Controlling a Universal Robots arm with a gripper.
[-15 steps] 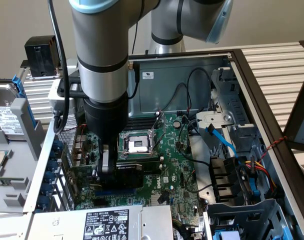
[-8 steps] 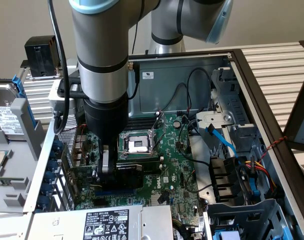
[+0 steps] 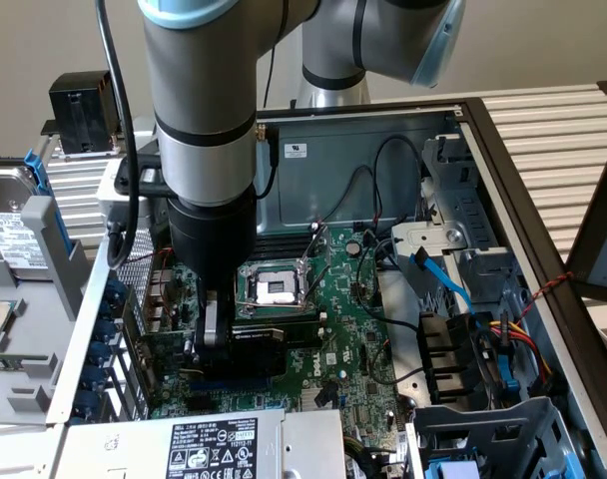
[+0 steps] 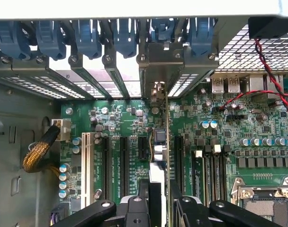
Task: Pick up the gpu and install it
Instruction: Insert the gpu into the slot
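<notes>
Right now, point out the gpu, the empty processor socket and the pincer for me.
gpu [image 4: 159,156]: wrist view, top edge of the card standing on edge.
empty processor socket [image 3: 275,288]: exterior view, middle of the socket.
pincer [image 4: 158,201]: wrist view, midway between its fingertips, around the card.

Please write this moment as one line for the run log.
stage: installing | gripper: shut on gpu | gpu: upright on edge, over motherboard expansion slots | bracket: toward rear slot openings
</notes>
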